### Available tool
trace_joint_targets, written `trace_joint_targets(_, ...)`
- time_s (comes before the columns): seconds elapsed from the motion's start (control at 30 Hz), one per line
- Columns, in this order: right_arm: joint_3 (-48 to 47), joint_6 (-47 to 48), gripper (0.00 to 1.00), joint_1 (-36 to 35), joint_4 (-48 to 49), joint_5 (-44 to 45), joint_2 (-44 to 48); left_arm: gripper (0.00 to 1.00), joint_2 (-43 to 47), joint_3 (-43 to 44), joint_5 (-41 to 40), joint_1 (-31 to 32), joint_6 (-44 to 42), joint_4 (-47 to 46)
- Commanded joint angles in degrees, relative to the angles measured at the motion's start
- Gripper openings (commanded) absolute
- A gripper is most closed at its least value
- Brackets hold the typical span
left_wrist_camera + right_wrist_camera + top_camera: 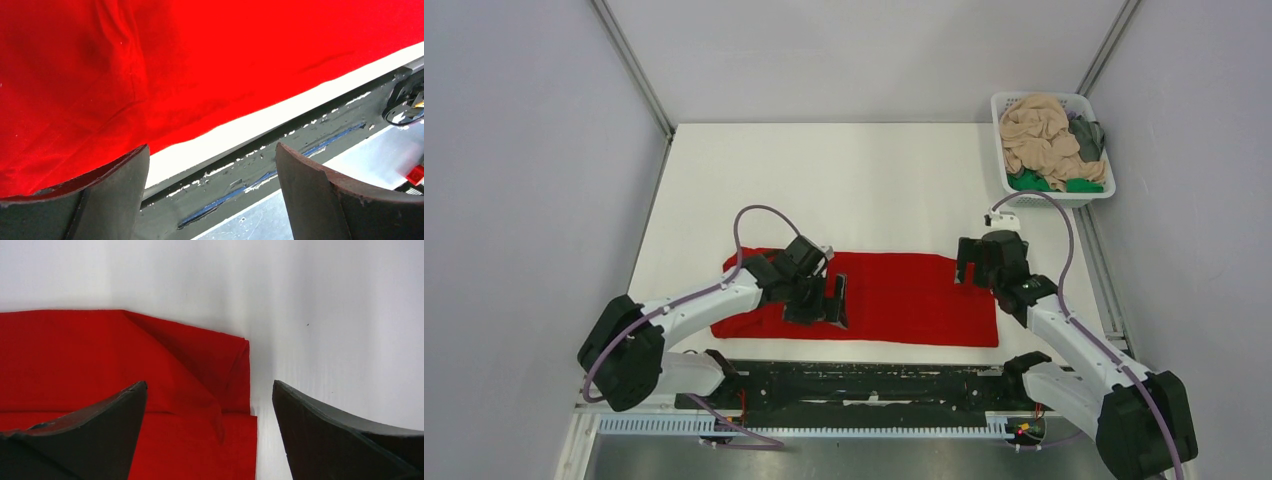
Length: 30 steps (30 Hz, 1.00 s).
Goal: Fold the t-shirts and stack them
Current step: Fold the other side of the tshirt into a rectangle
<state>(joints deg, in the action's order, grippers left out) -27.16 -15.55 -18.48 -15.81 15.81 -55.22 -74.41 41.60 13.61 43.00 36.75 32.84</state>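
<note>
A bright red t-shirt [904, 295] lies flat as a long band near the table's front edge, folded lengthwise. My left gripper [822, 300] is open and empty over the shirt's left half, near its front edge; its wrist view shows red cloth [200, 65] and the table edge between the fingers. My right gripper [972, 262] is open and empty above the shirt's far right corner, where a folded sleeve flap [210, 355] shows. Peach-beige [1039, 135], dark grey [1088, 137] and green [1030, 181] shirts lie heaped in the basket.
The white slotted basket [1007, 105] stands at the table's far right corner. Grey walls enclose the white table [844, 170]. A black rail [874, 380] with the arm bases runs along the near edge, also in the left wrist view [280, 150].
</note>
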Motion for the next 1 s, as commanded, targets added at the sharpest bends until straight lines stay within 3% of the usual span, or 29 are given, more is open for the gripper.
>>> trace_joint_targets(0.0, -4.02, -5.90, 0.94, 0.02, -3.14, -0.56, -0.45, 1.00, 4.51, 3.65, -0.44, 0.77, -3.32, 2.54)
trace_joint_targets(0.17, -5.65, -11.80, 0.82, 1.33, -9.74, 0.72, -0.09, 1.00, 10.22, 6.17, -8.77, 0.59, -3.86, 1.33)
trace_joint_targets(0.33, -4.75, -14.21, 0.70, 5.82, -8.30, -0.87, 1.10, 1.00, 8.07, 8.04, -16.67, -3.78, -2.95, -0.45)
trace_joint_targets(0.6, -4.75, -13.34, 0.54, 7.58, -3.71, -8.69, -6.34, 1.00, 0.88, 4.47, -11.49, -16.96, -0.60, -6.06)
trace_joint_targets(0.97, -3.72, -12.49, 0.45, 8.11, -0.16, -9.59, -12.70, 1.00, -3.73, -1.07, -11.15, -21.10, 0.60, -10.73)
